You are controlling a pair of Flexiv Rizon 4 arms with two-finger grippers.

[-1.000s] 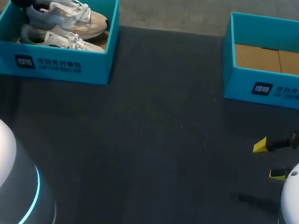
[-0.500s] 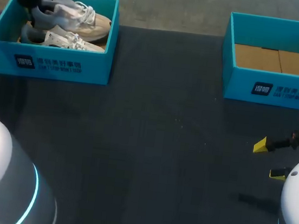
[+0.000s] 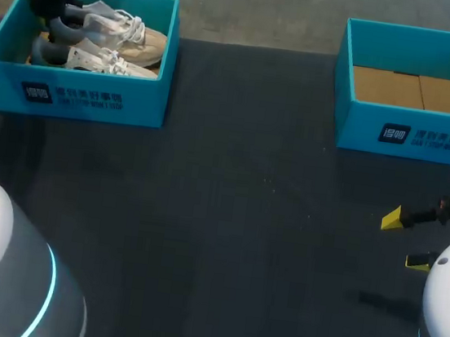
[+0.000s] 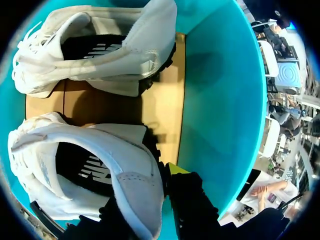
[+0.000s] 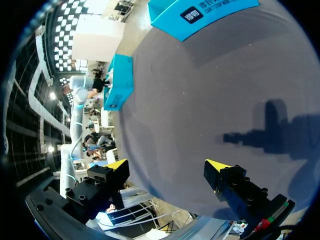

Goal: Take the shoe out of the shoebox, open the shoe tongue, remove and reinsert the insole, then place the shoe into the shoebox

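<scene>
Lowering shoe [image 3: 115, 30] into shoebox [image 3: 86, 98], L gripper [image 4: 150, 187] clamped on it; R gripper [image 5: 167, 167] spread.

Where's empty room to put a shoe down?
The dark table between the two boxes is bare, and the right box is empty. The left box is crowded: a loose shoe, plus the held shoe in the left gripper.

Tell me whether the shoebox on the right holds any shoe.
No, the right shoebox shows only a bare brown cardboard floor in the head view.
</scene>
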